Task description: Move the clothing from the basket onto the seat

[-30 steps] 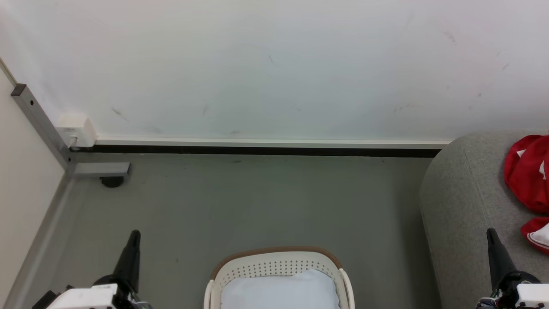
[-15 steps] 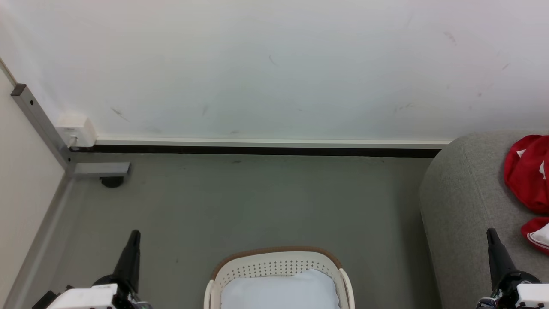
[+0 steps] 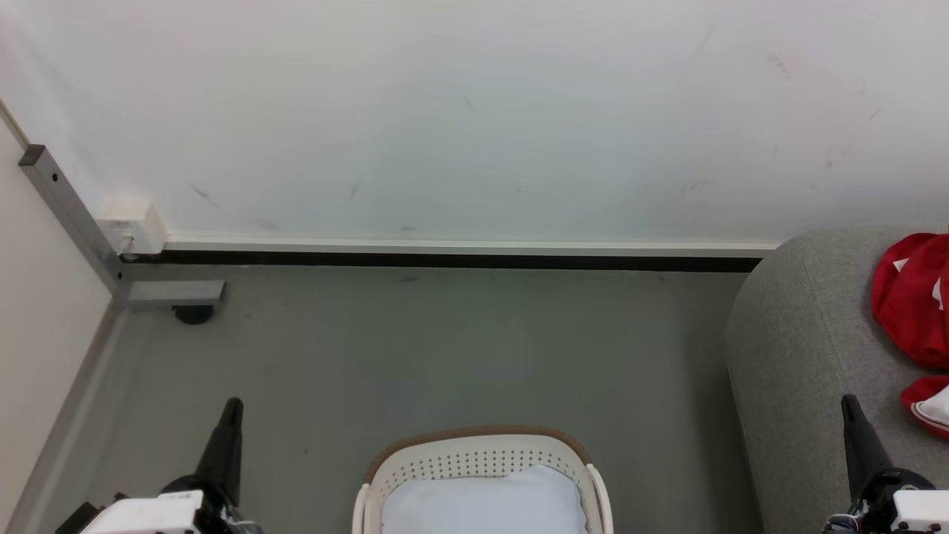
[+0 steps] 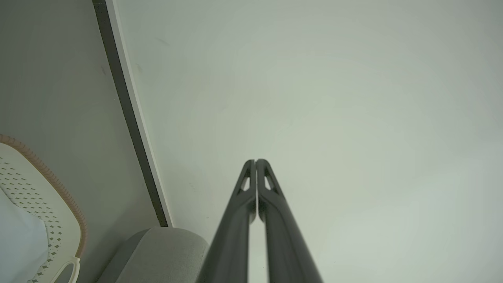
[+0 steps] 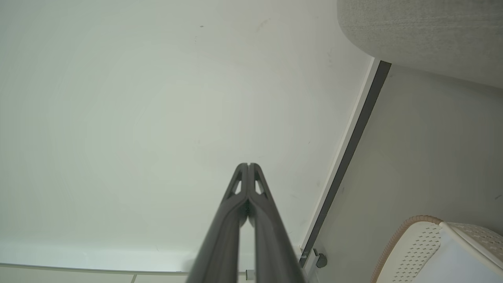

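- The basket (image 3: 478, 434) stands on the grey floor (image 3: 445, 348) at the bottom middle of the head view, between the two arms, with its brown rim turned toward the wall (image 3: 474, 111).
- A pale white-blue cloth (image 3: 482, 504) lies inside it, spread across the part of the basket that I can see.
- The red clothing (image 3: 916, 297) lies on the seat (image 3: 801, 348) over to the right, bunched up and cut off by the edge of the head view.
- A nearer red piece (image 3: 927, 408) with white stripe trim lies on the same cushion, apart from the first.
- The seat is to the right of the basket, with a strip of floor between them.
- The left pincer (image 4: 256, 161) has its fingers pressed together tip to tip, gripping nothing. It points up toward the wall from left of the basket.
- The right pincer (image 5: 248, 165) is likewise closed on itself. In the head view it stands over the seat, near the nearer red piece but not touching it.
- A dark skirting strip (image 3: 445, 259) runs along the foot of the wall.
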You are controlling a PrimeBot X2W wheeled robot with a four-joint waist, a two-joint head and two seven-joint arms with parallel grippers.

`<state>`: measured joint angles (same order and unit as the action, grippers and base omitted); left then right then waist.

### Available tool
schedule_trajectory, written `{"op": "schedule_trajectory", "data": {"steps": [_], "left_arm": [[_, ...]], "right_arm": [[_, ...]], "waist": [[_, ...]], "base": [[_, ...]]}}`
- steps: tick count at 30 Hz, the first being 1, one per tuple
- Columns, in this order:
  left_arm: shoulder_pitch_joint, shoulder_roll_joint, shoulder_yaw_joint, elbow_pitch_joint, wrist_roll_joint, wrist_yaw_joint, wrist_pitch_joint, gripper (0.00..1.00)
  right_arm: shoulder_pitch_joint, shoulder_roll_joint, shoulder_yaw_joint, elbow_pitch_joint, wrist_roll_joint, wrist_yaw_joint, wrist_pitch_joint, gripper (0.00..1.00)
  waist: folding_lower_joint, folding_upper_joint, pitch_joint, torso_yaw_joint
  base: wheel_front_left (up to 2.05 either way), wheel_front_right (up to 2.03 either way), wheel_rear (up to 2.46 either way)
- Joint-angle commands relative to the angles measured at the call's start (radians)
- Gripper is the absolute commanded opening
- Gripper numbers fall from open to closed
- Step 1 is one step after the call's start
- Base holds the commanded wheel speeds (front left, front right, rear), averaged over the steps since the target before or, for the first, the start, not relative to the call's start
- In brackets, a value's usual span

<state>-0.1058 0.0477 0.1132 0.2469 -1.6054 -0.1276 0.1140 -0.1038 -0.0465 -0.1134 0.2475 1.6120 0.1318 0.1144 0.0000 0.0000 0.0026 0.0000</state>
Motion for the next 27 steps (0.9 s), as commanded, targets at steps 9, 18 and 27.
{"op": "schedule_trajectory", "data": {"steps": [9,18,27], "left_arm": [[-0.011,0.005,0.003,0.000,-0.013,-0.006,0.004,0.00],[-0.011,0.005,0.003,0.000,-0.013,-0.006,0.004,0.00],[-0.011,0.005,0.003,0.000,-0.013,-0.006,0.004,0.00]], "right_arm": [[-0.012,-0.007,-0.004,-0.005,0.002,-0.002,0.003,0.00],[-0.012,-0.007,-0.004,-0.005,0.002,-0.002,0.003,0.00],[-0.012,-0.007,-0.004,-0.005,0.002,-0.002,0.003,0.00]], "waist": [[0.0000,0.0000,0.000,0.000],[0.0000,0.0000,0.000,0.000],[0.0000,0.0000,0.000,0.000]], "base": [[0.00,0.00,0.00],[0.00,0.00,0.00],[0.00,0.00,0.00]]}}
